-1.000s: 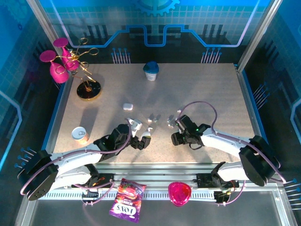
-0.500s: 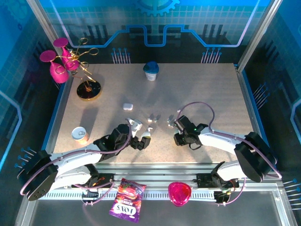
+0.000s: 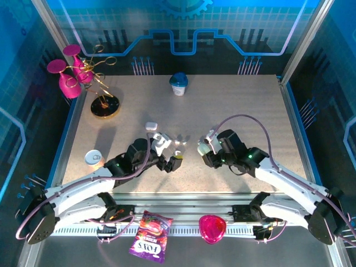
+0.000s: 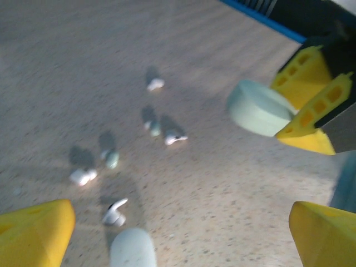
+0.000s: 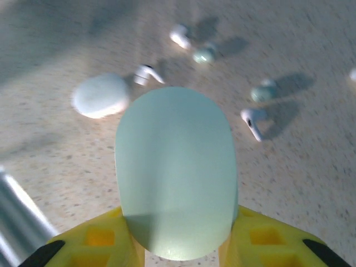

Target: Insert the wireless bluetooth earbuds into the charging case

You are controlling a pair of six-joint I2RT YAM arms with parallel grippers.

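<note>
Right hand point(image 5: 178, 245) pinches the mint case point(image 5: 175, 167), left hand point(image 3: 168, 153) is spread, and I see the earbuds point(image 5: 253, 119) all loose on the bench point(image 5: 311, 183).

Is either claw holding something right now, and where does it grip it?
The right gripper pinches the mint case by its sides, near one end. The left gripper stands open, holding nothing.
</note>
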